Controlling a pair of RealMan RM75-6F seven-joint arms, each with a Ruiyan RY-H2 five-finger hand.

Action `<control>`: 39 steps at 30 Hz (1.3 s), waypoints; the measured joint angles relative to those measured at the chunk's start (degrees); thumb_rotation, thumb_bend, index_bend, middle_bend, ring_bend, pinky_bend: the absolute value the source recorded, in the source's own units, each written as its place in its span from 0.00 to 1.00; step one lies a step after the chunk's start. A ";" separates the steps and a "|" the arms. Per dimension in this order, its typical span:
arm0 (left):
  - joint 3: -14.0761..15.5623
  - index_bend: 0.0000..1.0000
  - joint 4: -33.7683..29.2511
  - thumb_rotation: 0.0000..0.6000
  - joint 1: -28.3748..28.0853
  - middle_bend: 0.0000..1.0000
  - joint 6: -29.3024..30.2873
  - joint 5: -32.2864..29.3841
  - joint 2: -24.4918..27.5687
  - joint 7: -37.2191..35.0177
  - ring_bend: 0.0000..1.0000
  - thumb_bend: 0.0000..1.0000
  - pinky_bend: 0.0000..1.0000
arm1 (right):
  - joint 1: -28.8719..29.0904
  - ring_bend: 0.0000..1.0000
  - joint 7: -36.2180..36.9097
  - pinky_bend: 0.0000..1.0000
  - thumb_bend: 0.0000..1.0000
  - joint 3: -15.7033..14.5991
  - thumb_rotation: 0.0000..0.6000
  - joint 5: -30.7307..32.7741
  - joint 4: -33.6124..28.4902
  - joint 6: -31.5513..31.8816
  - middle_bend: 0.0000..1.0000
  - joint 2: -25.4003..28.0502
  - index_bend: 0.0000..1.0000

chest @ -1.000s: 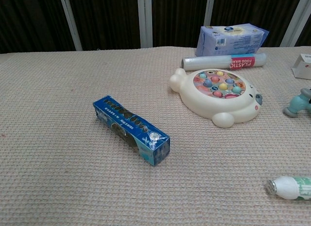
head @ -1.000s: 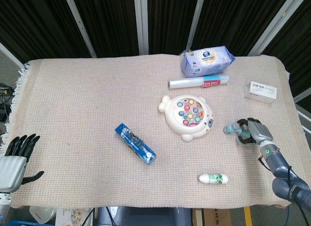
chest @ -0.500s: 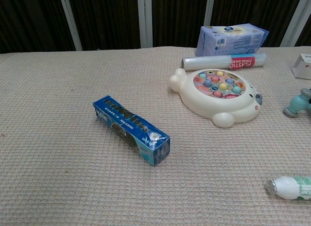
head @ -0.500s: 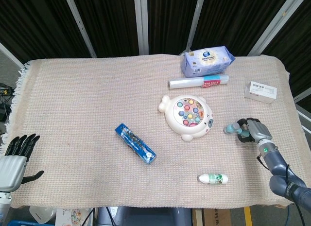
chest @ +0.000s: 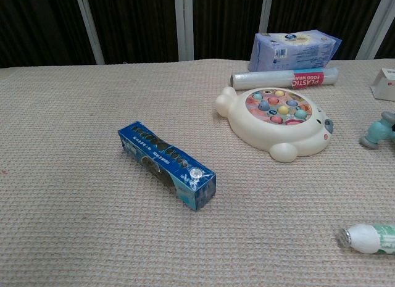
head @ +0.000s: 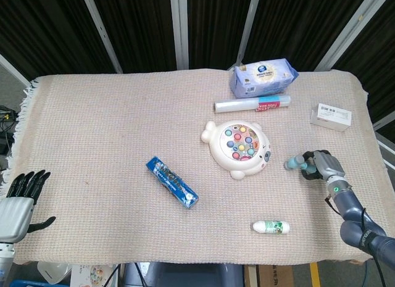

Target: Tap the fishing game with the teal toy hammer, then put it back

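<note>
- On the surface (head: 92,126), near its right edge: right hand (head: 322,166) wrapped around the teal hammer (head: 295,163), holding it low, just over the cloth.
- Hammer head poking out to the left of the hand, close to the fishing game (head: 239,148) but not touching it.
- Seen from the chest camera: only the hammer head (chest: 378,131) at the right edge, just right of the game (chest: 276,122); right hand cut off there.
- At the bottom left corner, off the surface: left hand (head: 20,203), holding nothing, dark fingers spread apart and pointing up.
- Near the middle of the cloth: blue box (head: 172,183), lying slanted, well apart from the game.
- Behind the game: clear plastic roll (head: 252,105) lying flat, and a blue wipes pack (head: 263,76) just behind the roll.
- By the far right edge: small white box (head: 332,116).
- Close to the front edge, below the game: small white and green bottle (head: 270,226) on its side.
</note>
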 measured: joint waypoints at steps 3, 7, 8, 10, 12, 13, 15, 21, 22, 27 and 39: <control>-0.01 0.03 0.12 1.00 -0.04 0.03 -0.01 -0.04 -0.07 -0.07 0.00 0.08 0.00 | 0.04 0.16 -0.16 0.03 0.44 0.00 1.00 0.22 -0.01 -0.05 0.37 -0.06 0.42; -0.05 0.03 0.23 1.00 -0.08 0.03 -0.04 -0.14 -0.12 -0.15 0.00 0.08 0.00 | -0.02 0.16 -0.47 0.03 0.44 -0.01 1.00 0.24 -0.55 0.34 0.37 0.10 0.42; -0.06 0.03 0.24 1.00 -0.12 0.03 -0.11 -0.17 -0.14 -0.15 0.00 0.08 0.00 | -0.05 0.16 -0.53 0.03 0.44 -0.02 1.00 0.19 -0.78 0.46 0.37 0.19 0.42; -0.05 0.03 0.27 1.00 -0.19 0.03 -0.21 -0.20 -0.18 -0.12 0.00 0.08 0.00 | -0.11 0.16 -0.74 0.03 0.44 -0.02 1.00 0.11 -1.35 0.76 0.37 0.42 0.42; -0.07 0.03 0.28 1.00 -0.26 0.03 -0.25 -0.15 -0.22 -0.12 0.00 0.08 0.00 | -0.13 0.16 -0.88 0.03 0.44 -0.01 1.00 0.16 -1.82 0.90 0.37 0.63 0.42; -0.07 0.03 0.31 1.00 -0.27 0.03 -0.25 -0.17 -0.24 -0.15 0.00 0.08 0.00 | -0.11 0.16 -1.01 0.03 0.44 0.01 1.00 0.28 -2.10 0.94 0.37 0.76 0.42; -0.08 0.03 0.39 1.00 -0.29 0.03 -0.30 -0.26 -0.28 -0.22 0.00 0.08 0.00 | -0.03 0.16 -1.25 0.03 0.44 0.02 1.00 0.54 -2.39 0.92 0.37 0.89 0.42; -0.04 0.03 0.74 1.00 -0.25 0.03 -0.44 -0.59 -0.38 -0.57 0.00 0.08 0.00 | 0.44 0.17 -2.08 0.03 0.45 0.06 1.00 1.82 -2.77 0.66 0.38 1.09 0.42; -0.03 0.03 0.82 1.00 -0.26 0.03 -0.50 -0.65 -0.41 -0.61 0.00 0.08 0.00 | 0.57 0.17 -2.30 0.03 0.45 0.04 1.00 2.20 -2.74 0.54 0.38 1.08 0.42; -0.04 0.03 1.11 1.00 -0.28 0.03 -0.58 -0.82 -0.58 -0.91 0.00 0.08 0.00 | 1.10 0.18 -3.18 0.03 0.48 -0.02 1.00 3.53 -2.62 0.29 0.39 0.93 0.43; 0.08 0.03 1.25 1.00 -0.22 0.03 -0.52 -0.89 -0.66 -1.00 0.00 0.08 0.00 | 1.30 0.23 -3.41 0.03 0.56 -0.04 1.00 4.70 -2.02 0.32 0.45 0.36 0.50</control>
